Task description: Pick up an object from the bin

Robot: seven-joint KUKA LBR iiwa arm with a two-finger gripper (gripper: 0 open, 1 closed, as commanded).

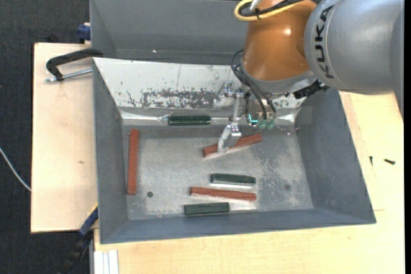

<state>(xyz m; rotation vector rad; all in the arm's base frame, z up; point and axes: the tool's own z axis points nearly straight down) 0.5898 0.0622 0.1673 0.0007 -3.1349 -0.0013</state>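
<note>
My gripper (229, 138) hangs below the orange wrist cover in the middle of the bin, toward the back. Its silver fingers reach down to a reddish-brown stick (239, 144) that lies slanted on the bin floor, its left end at the fingertips. Whether the fingers are round the stick I cannot make out. A dark green stick (232, 179) lies a little nearer the front, with another reddish-brown stick (223, 193) just below it.
A dark green stick (189, 119) lies at the foot of the back wall. A long reddish-brown stick (132, 162) runs along the left wall. Another dark green stick (206, 208) rests by the front wall. The arm enters from the upper right.
</note>
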